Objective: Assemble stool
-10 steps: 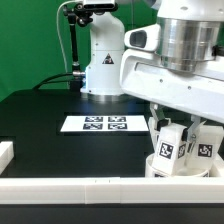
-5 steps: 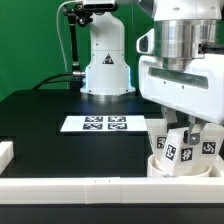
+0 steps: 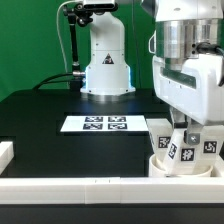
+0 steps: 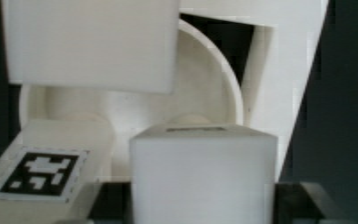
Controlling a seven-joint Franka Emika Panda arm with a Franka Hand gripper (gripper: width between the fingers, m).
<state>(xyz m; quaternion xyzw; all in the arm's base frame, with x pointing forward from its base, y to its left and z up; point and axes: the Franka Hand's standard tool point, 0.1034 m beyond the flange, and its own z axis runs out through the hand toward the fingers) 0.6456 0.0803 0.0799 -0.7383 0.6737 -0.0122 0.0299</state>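
The white round stool seat (image 3: 163,167) lies at the exterior view's right near the front rail. Short white legs with black-and-white tags stand up from it, one on the left (image 3: 160,140) and one on the right (image 3: 210,148). My gripper (image 3: 188,136) reaches down between them from above. In the wrist view, a white leg (image 4: 201,165) fills the space between my dark fingers (image 4: 307,203), and my gripper (image 4: 201,208) is shut on it. Another tagged leg (image 4: 44,168) stands beside it, with the curved seat (image 4: 220,70) behind.
The marker board (image 3: 97,124) lies flat mid-table. A long white rail (image 3: 100,188) runs along the front edge and a short rail piece (image 3: 8,152) sits at the exterior view's left. The arm's white base (image 3: 105,60) stands at the back.
My hand and wrist have swung toward the exterior view's right above the seat. The seat and its legs stay in about the same place.
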